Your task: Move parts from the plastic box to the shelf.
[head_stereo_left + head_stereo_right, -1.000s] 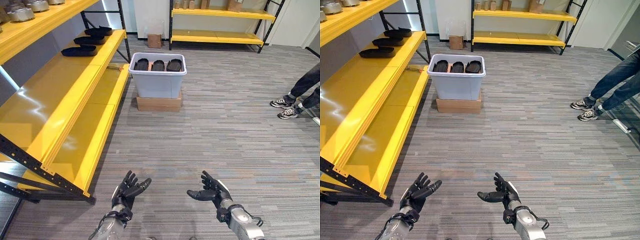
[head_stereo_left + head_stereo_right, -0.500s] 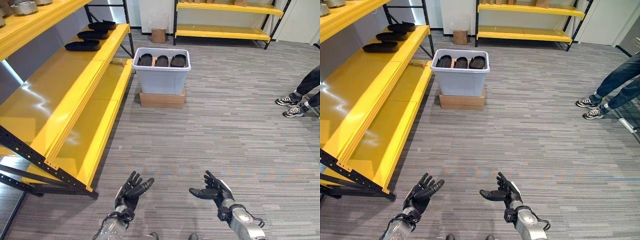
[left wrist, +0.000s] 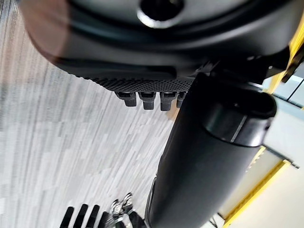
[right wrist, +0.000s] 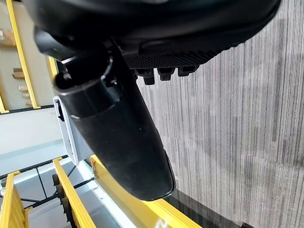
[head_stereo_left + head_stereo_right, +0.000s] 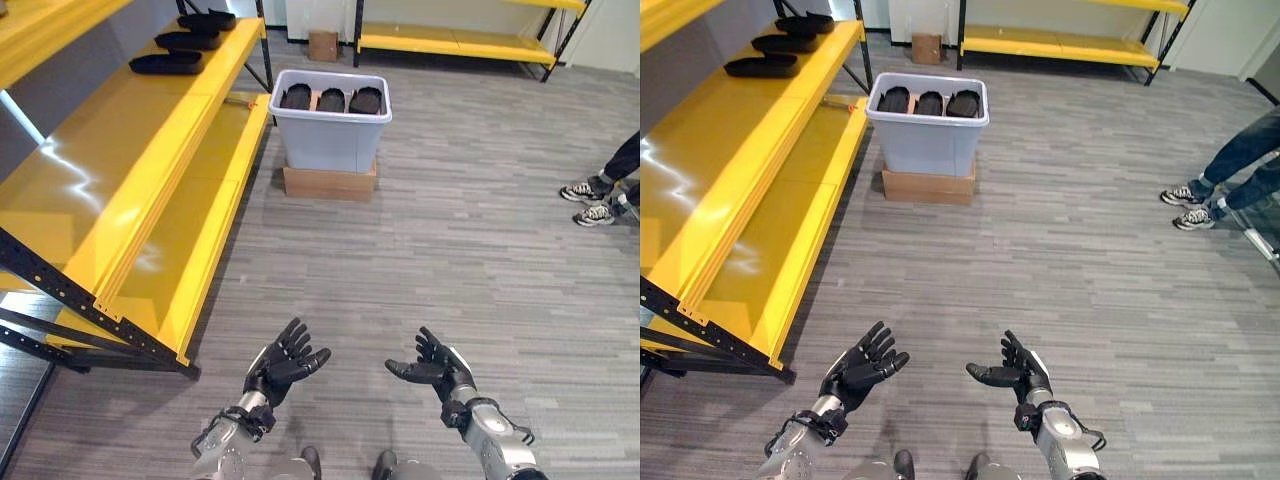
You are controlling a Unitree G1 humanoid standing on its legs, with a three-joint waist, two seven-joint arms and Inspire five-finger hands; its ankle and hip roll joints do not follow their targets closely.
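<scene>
Parts (image 5: 330, 99), three dark flat ovals, sit in the grey plastic box (image 5: 330, 145) on a cardboard carton (image 5: 329, 183) beside the yellow shelf (image 5: 120, 180), where three more dark pieces (image 5: 165, 63) lie. Right eye view: left hand (image 5: 862, 367) and right hand (image 5: 1018, 372) hover empty, fingers spread apart, over striped carpet (image 5: 1090, 250). A person's shoes (image 5: 1192, 206) stand at the carpet's right edge.

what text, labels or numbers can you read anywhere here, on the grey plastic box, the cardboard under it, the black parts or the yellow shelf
None can be read.
Grey plastic box: plain wall, no label.
Flat brown cardboard box under it: no print visible.
Black oval parts in the box: no markings visible.
Yellow metal shelf: bare, no sign.
</scene>
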